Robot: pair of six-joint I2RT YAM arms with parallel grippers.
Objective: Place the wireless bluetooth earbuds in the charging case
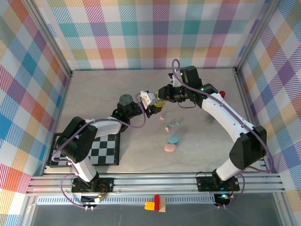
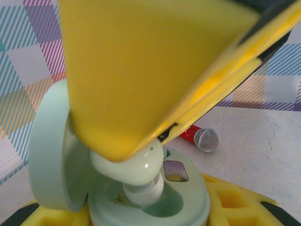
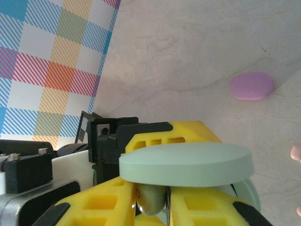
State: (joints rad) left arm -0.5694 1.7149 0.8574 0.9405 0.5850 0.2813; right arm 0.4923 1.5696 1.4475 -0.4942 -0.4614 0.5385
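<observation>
- Left claw (image 1: 151, 106) is pressed together on the base of the mint charging case (image 2: 193, 197), which it holds off the table with its lid (image 2: 47, 150) swung open to one side.
- Right claw (image 3: 150, 207) pinches the mint earbud (image 2: 127, 167) by its rounded head. The stem points down into the case's socket, touching or just short of seated.
- Handling, as I judge it:
  - The bud is tiny, light, hard and glossy, so it is likely to slip or twist. The bulb is the best hold because it leaves the stem free.
  - The case is light and rigid and is best gripped across the base, clear of the loose hinged lid.
- Cases number four: the mint one in the grip, the pink case (image 1: 170, 148) and blue case (image 1: 174, 139) touching on the table, and the purple case (image 3: 251, 85).
- Buds number five as far as I can tell: the mint one held, two pink buds (image 1: 166, 127) loose, and what look like two pale blue buds (image 1: 175, 124) just beside them.
</observation>
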